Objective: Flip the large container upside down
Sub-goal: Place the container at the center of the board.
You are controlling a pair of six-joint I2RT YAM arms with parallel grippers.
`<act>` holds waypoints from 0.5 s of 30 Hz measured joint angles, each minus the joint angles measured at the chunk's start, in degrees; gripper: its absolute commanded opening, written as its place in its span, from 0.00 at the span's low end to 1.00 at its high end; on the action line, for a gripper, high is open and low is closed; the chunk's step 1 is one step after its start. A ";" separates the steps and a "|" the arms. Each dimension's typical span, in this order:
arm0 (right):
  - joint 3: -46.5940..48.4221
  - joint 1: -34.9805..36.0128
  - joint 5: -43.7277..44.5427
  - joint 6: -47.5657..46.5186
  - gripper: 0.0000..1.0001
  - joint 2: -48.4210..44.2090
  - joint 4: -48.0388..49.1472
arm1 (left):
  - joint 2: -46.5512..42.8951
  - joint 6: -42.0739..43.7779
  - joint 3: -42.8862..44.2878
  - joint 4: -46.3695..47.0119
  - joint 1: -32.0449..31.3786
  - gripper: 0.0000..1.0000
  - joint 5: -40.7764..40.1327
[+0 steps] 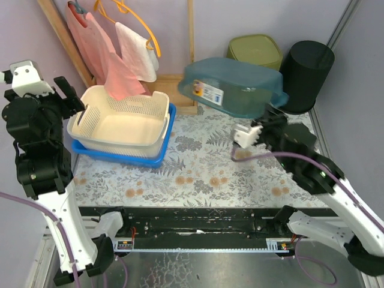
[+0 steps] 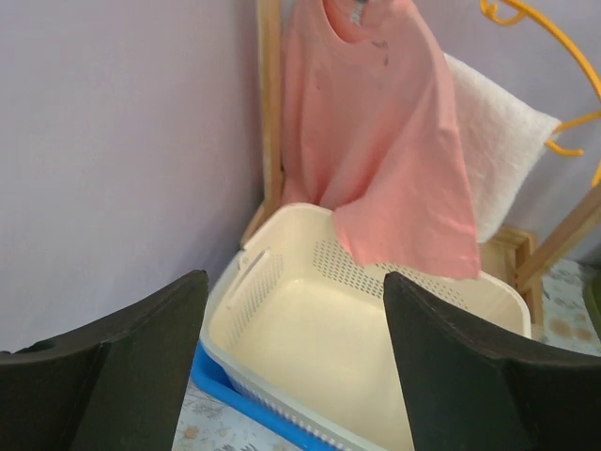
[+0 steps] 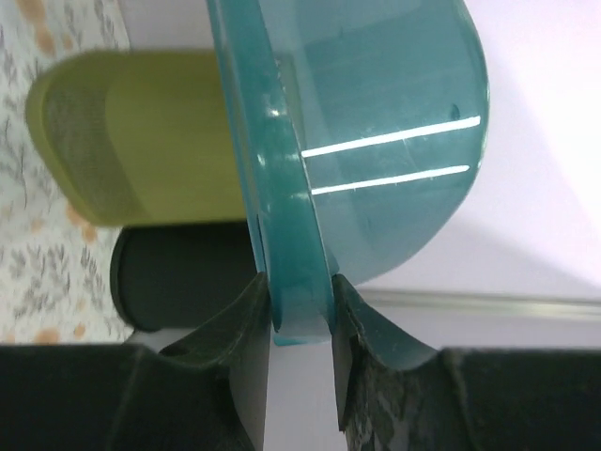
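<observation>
So my right hand (image 3: 300,296) is pinching the rim at the right end of the large container (image 1: 231,87), which hangs tilted over the worktop's (image 1: 204,174) far right, long axis running off leftward, while my left hand (image 2: 296,319) gapes wide, well away.

Looking onto plain lilac walls (image 1: 252,18) at the back and sides. Showing a wooden rack (image 1: 191,36) leaning there, beside a floral-patterned table (image 1: 198,174).

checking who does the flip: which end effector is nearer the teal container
Right. The right end effector grips the rim of the teal container; the left end effector hangs open across the table, by the cream basket.
</observation>
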 measured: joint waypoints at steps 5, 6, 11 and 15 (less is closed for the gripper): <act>-10.80 -0.13 6.03 -0.44 0.00 -15.32 -8.44 | 2.03 -1.55 -0.98 -1.51 0.00 0.72 4.31; -13.05 -0.13 6.82 -0.44 0.00 -17.42 -10.86 | 2.32 -1.77 -1.55 -1.70 0.00 0.72 5.05; -24.17 -0.09 10.14 0.92 0.00 -22.32 -24.48 | 2.49 -1.92 -3.06 -2.82 0.00 0.72 7.28; -27.56 -0.07 12.92 4.33 0.00 -24.50 -32.85 | 1.53 -1.62 -3.85 -2.84 0.00 0.72 8.33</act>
